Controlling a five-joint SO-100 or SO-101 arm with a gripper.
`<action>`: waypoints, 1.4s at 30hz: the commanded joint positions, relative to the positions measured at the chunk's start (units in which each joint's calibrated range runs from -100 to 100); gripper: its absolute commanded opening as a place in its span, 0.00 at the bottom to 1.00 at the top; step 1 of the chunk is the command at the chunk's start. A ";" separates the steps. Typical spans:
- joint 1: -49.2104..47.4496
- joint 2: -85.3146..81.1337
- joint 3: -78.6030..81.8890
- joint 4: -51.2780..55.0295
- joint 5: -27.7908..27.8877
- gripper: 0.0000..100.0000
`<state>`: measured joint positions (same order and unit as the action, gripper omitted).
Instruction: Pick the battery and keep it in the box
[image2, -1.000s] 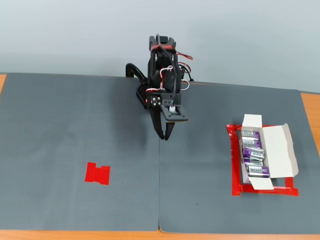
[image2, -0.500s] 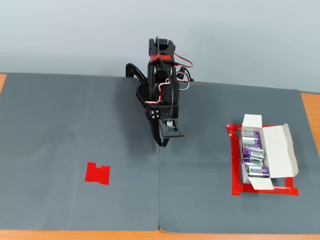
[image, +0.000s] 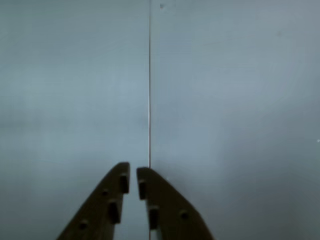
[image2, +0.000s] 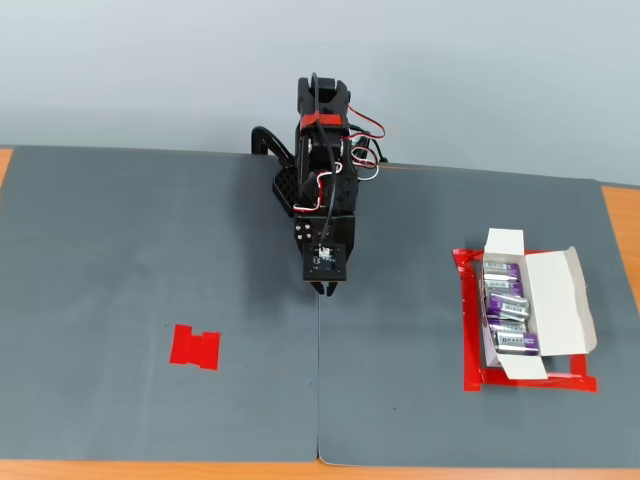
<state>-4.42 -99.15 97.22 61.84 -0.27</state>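
Note:
My gripper (image: 133, 175) is shut with only a thin gap between its dark fingers, and nothing is held between them. In the fixed view it (image2: 326, 290) hangs over the seam in the middle of the grey mat. The white box (image2: 560, 300) lies open at the right with its flaps folded out. Several purple and silver batteries (image2: 505, 310) lie in a row inside it. No battery shows outside the box. The wrist view shows only bare mat and the seam (image: 149, 100).
A red tape frame (image2: 530, 381) surrounds the box. A red tape mark (image2: 195, 347) sits on the left of the mat with nothing on it. The arm's base (image2: 310, 185) stands at the back centre. Wooden table edges show at both sides.

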 joint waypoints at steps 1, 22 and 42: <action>-0.17 -0.51 -1.02 2.14 -0.28 0.02; -2.26 -0.43 -3.10 8.39 -0.28 0.02; -2.26 -0.17 -3.19 8.04 -0.12 0.02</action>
<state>-6.78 -99.32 97.22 70.34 -0.46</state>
